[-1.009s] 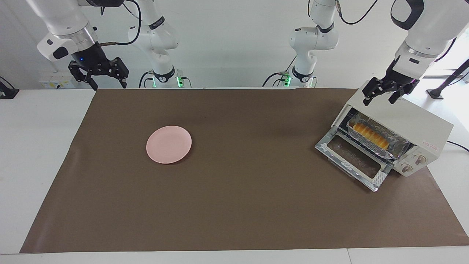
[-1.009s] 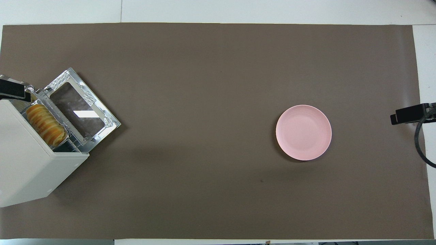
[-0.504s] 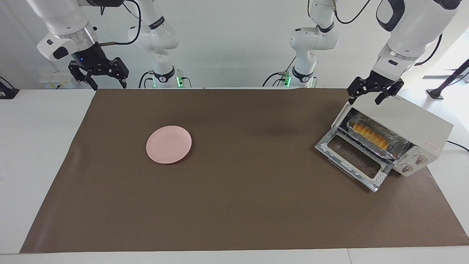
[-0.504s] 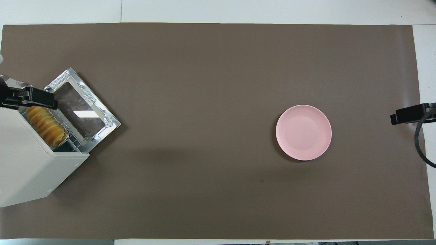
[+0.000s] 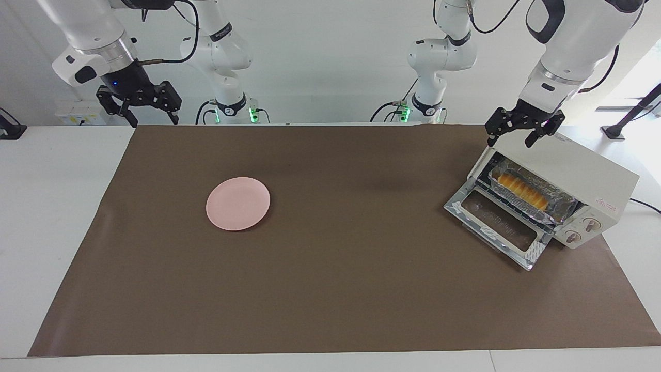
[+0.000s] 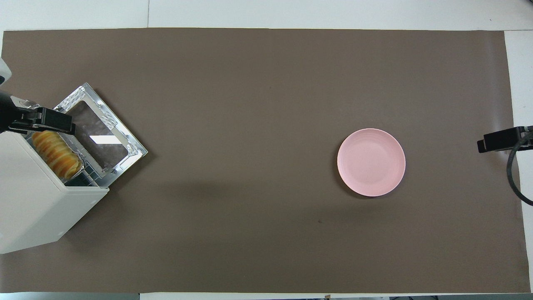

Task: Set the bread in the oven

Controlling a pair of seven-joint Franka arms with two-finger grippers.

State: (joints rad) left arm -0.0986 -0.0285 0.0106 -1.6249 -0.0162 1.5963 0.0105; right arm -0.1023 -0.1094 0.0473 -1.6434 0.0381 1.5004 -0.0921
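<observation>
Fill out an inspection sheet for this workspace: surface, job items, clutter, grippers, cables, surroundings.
Surface: brown mat covers the white table.
Job's things: oven at the left arm's end of the table, its door folded down; bread lies in a foil tray inside the oven.
Clutter: pink plate on the mat toward the right arm's end, nothing on it.
Grippers: left gripper open, up over the oven's top edge, holding nothing; right gripper open, waiting over the table's edge at its own end.
Cables: black cables run along both arms; one trails from the oven off the table.
Surroundings: white wall; the two arms' own bases stand by the table.
</observation>
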